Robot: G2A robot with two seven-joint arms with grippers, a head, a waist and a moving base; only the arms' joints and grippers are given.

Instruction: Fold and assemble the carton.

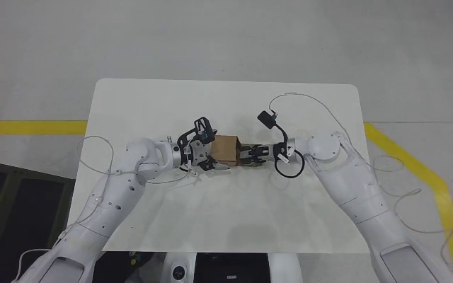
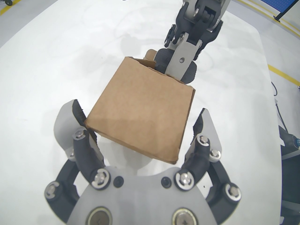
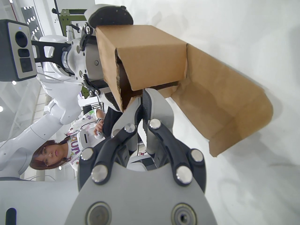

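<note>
Carton material: plain brown cardboard, matte, with creased fold lines and ragged edges at the mouth.
Carton shape: carton (image 1: 226, 147) (image 2: 143, 108) (image 3: 145, 54) already squared into a short boxy tube with flat faces and sharp corners.
Lid flap: lid flap (image 3: 222, 108) long and flat, hinged on one wall at the mouth, ending in a bent tuck tab with rounded corners.
Long axis: lying along the line from one gripper to the other, roughly level over the table (image 1: 318, 212).
Facing: open mouth turned toward the right gripper (image 1: 244, 154) (image 2: 174, 69) (image 3: 144, 99), opposite end turned toward the left gripper (image 1: 210, 150) (image 2: 138, 113); lid flap stretched out past the mouth, alongside the right gripper.
Carton place: directly between the two grippers, its far end set inside the left gripper's spread.
Right gripper state: drawn narrow, pinched on a cardboard edge at the mouth, black ribbed pads nearly meeting.
Left gripper state: spread wide, straddling the carton's end; one pad (image 2: 78, 115) touching a corner, the other finger (image 2: 201, 127) standing just beside the wall, apart from it.
Gripper build: pale metal finger shells, black rubber pads, black linkages with bright screws.
Table surface: smooth, white, rounded at the corners.
</note>
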